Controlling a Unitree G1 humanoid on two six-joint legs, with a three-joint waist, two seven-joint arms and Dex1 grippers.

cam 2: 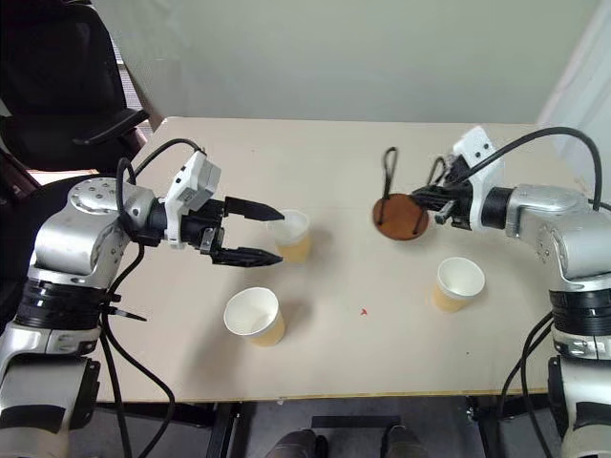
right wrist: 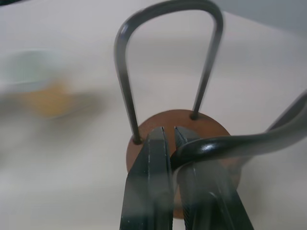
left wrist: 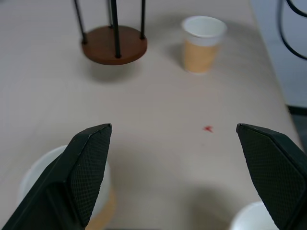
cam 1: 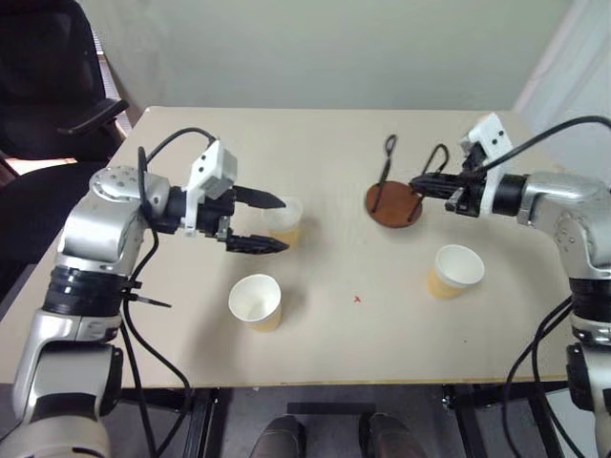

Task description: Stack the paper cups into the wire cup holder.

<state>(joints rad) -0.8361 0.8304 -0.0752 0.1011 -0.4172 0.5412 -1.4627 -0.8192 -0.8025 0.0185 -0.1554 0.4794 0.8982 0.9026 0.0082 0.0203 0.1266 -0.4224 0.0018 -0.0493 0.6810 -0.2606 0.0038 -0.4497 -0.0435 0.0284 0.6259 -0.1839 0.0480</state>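
The right gripper (right wrist: 165, 139) has its jaws pressed together over the wire cup holder (cam 1: 394, 204), their tips above the near part of the reddish-brown disc base. In the right wrist view one black wire loop curves across just beside the closed fingertips and looks to be touching them, while a second loop rises upright beyond them from the far side of the disc; whether wire is actually pinched between the jaws cannot be told. In the head views the holder appears tilted rather than flat on the pale surface (cam 1: 344, 343).

The left gripper (cam 1: 260, 222) has its jaws spread wide and pointing level toward the holder side. One paper cup (cam 1: 284, 222) stands upright right at the tips, partly between the two fingers, with no finger visibly pressing it. A second cup (cam 1: 256, 301) stands upright on the surface just beside and below the lower finger, on the robot's side of the jaws. The third cup (cam 1: 454, 271) stands well apart from the left jaws, near the right gripper, on the robot's side of it and close to the holder. In the left wrist view, the holder's base and this third cup sit side by side beyond the open fingertips.

All three cups are open end up, outside the holder.
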